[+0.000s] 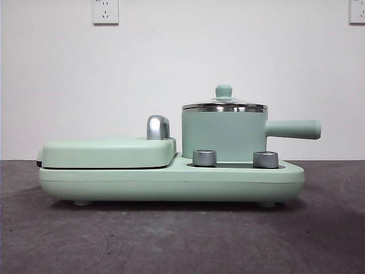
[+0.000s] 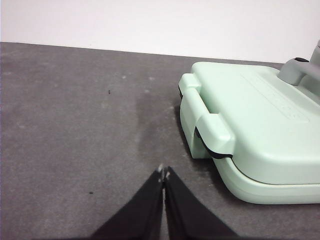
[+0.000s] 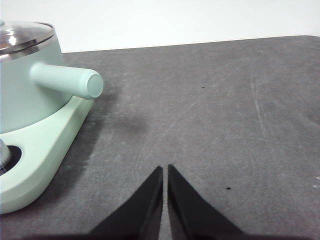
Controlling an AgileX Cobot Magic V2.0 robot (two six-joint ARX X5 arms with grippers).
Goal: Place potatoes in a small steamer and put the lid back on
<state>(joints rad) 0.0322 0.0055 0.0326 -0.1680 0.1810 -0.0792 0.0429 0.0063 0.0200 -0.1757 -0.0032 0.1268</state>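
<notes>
The small steamer, a mint-green pot with a straight side handle, stands on the right half of a mint-green cooker base. The lid sits on its steel rim, with its green knob on top. In the right wrist view the steamer shows with its handle pointing over the table. No potatoes are in view. My left gripper is shut above the grey table beside the griddle cover. My right gripper is shut above the table, clear of the steamer's handle.
A flat mint-green hinged griddle cover with a chrome handle takes up the base's left half. Two steel dials sit on the base in front of the pot. Wall sockets are on the white wall behind.
</notes>
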